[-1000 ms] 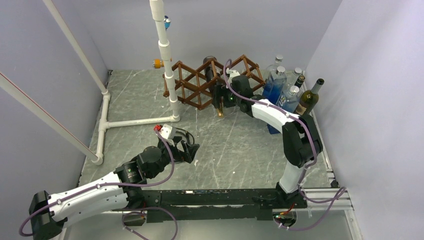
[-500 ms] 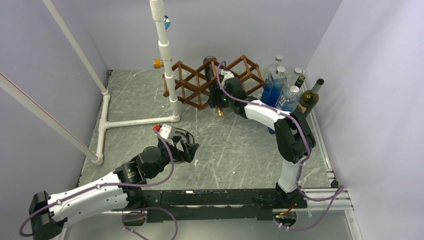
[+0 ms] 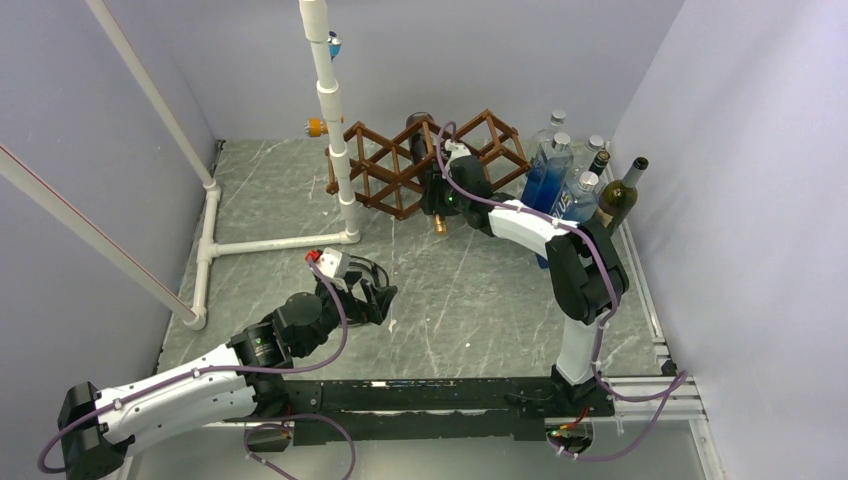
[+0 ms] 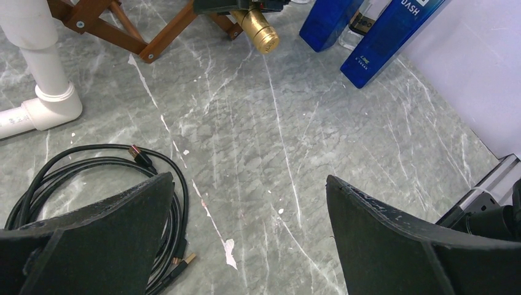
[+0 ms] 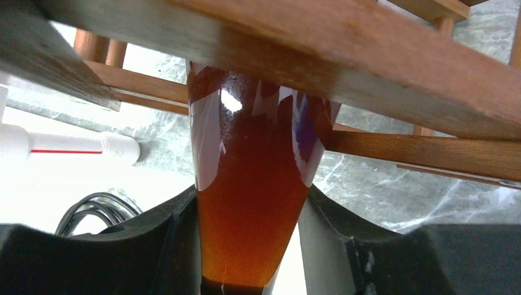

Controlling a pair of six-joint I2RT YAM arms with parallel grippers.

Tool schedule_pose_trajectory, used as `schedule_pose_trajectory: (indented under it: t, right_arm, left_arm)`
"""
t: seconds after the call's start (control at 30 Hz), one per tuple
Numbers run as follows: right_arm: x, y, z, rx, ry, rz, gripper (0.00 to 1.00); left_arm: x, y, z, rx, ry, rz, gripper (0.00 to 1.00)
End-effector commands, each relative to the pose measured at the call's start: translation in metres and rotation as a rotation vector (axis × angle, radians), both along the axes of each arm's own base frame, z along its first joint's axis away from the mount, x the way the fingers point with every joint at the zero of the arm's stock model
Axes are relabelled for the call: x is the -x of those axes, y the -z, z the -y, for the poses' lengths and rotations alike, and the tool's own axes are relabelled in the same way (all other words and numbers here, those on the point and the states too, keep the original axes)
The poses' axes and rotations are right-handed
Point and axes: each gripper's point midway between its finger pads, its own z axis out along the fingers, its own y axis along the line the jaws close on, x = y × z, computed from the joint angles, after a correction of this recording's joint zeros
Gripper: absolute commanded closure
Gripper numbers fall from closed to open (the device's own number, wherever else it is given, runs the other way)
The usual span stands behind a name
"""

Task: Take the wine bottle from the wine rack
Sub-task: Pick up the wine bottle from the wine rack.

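On the one wine rack [image 3: 378, 178], a single wine bottle [image 5: 252, 203], right fingers [image 5: 156, 252] tight around its neck; left fingers [image 4: 92, 236] apart.

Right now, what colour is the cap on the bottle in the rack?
Gold; the cap shows best in the left wrist view.

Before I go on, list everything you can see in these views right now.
wine rack: one, dark brown, back centre of the table
wine bottle: one, amber glass with gold cap, lying in the rack, neck toward the arms
standing bottles: about six, blue, clear and dark, back right
PVC pipe frame: one, white, left and back
cable: one coil, black, on the table by the left gripper
table: one, grey marble
left gripper: black, open, above the table
right gripper: black, shut on the bottle's neck
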Motion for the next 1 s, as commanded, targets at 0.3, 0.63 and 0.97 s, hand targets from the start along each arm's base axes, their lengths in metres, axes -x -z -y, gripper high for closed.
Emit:
schedule_pose_trajectory:
  t: [0.3, 0.63, 0.97]
  right_arm:
    - [-0.004, -0.034, -0.011, -0.103, -0.006, 0.054, 0.94]
    - [0.005, -0.072, -0.004, -0.217, -0.015, 0.069, 1.0]
    - [0.028, -0.086, -0.007, -0.3, -0.099, 0.101, 1.0]
  left_arm:
    - [-0.001, -0.001, -0.006, 0.028, -0.025, -0.003, 0.01]
    - [0.0, 0.0, -0.007, 0.036, -0.023, -0.002, 0.0]
    - [0.002, 0.002, -0.007, 0.044, -0.021, -0.009, 0.0]
